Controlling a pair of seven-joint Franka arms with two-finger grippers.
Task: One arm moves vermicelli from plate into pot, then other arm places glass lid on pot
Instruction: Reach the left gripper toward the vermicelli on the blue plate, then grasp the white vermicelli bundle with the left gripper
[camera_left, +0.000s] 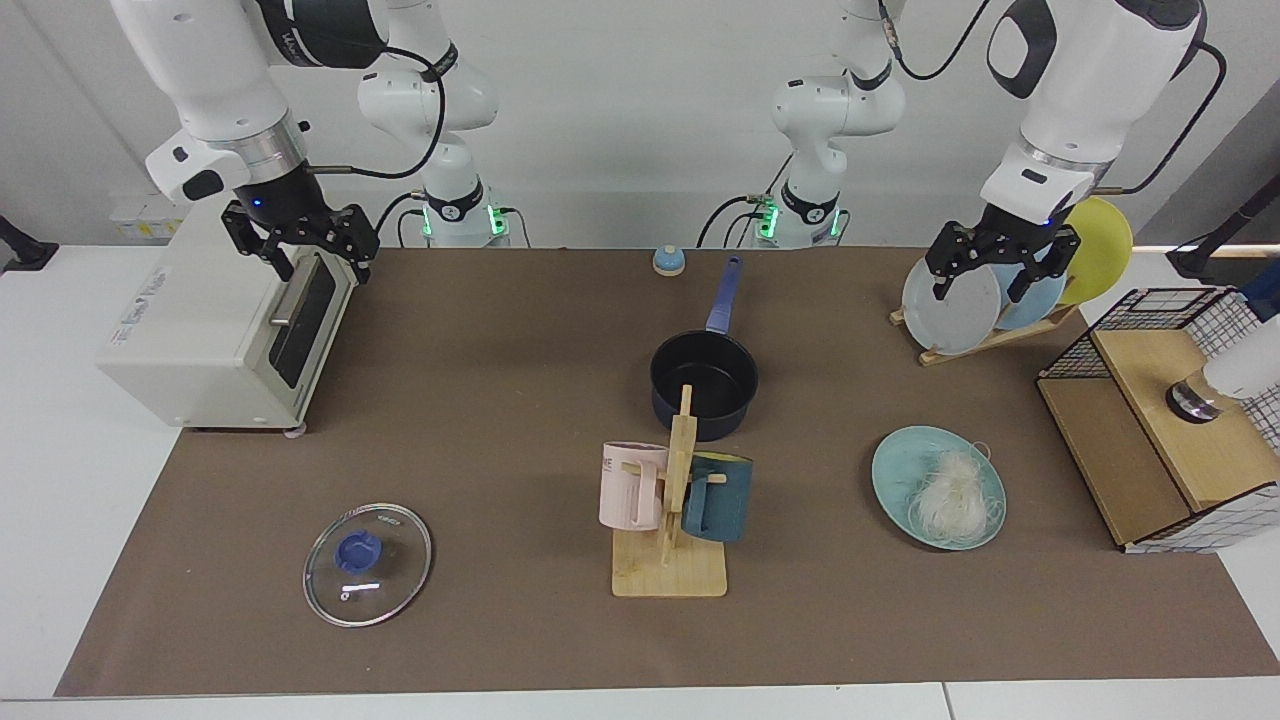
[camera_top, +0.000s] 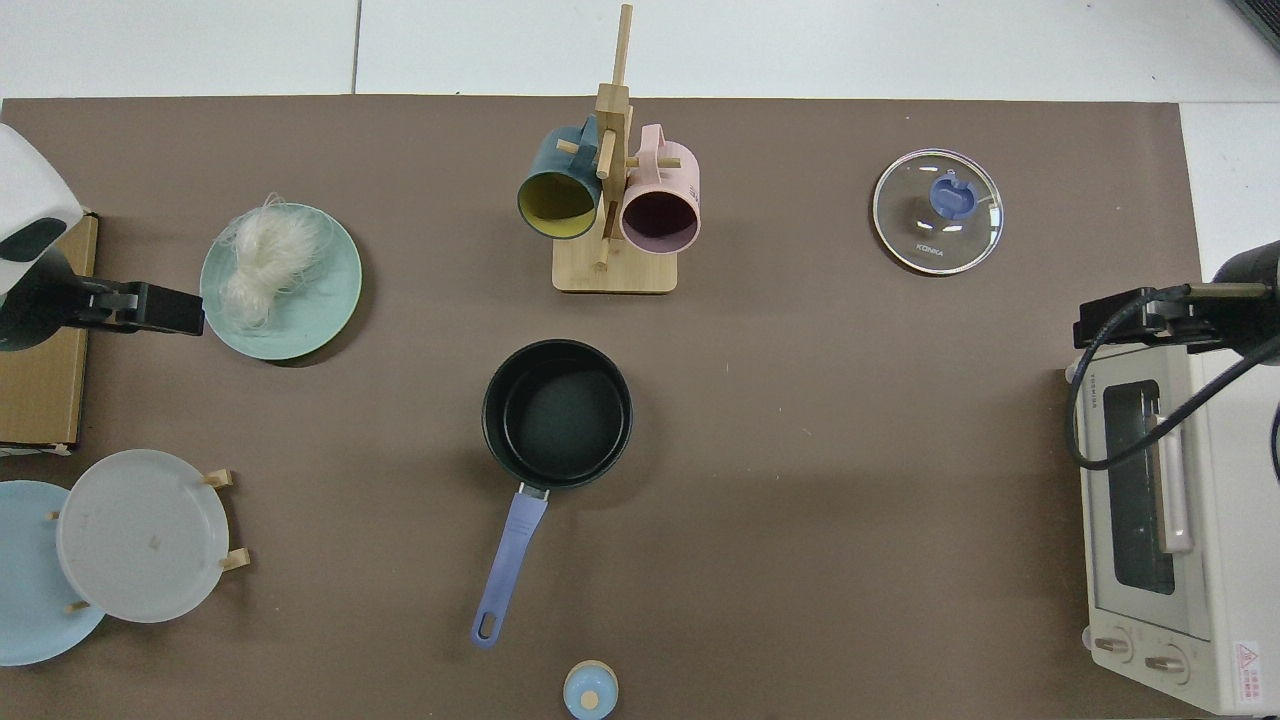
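Nothing started yet: both grippers up high, both with fingers spread and holding nothing. Near edge first: lid (camera_left: 367, 564) lies flat on the mat at near left, knob up, well apart from everything. Risk there is the grasp, since the knob is small and the glass is flat to the table; an off-centre pinch probably lets it tilt or slip during the carry. Mug rack (camera_left: 670, 520) stands centre, just in front of the pot (camera_left: 703, 381) in the facing view, so a low lid path from near left could clip the rack post or the mugs. Near right: vermicelli (camera_left: 948, 495) sits on the plate (camera_left: 899, 462), bunched toward the plate's near-right side, a few strands trailing over the rim. Loose tangle, so I expect a partial grab, strands left on the plate or dragging across the mat, or the plate sliding if fingers hit it. Pot is mid-table, nothing in it, handle pointing far; strands draped over the rim would likely keep the lid from seating. Far: left gripper (camera_left: 998, 270) hovers in front of the dish rack (camera_left: 975, 335) at far right, so a careless descent could knock the upright plates. Right gripper (camera_left: 302, 243) hangs over the toaster oven (camera_left: 215, 330) at far left, waiting; its cable loops close to the oven in the top view.
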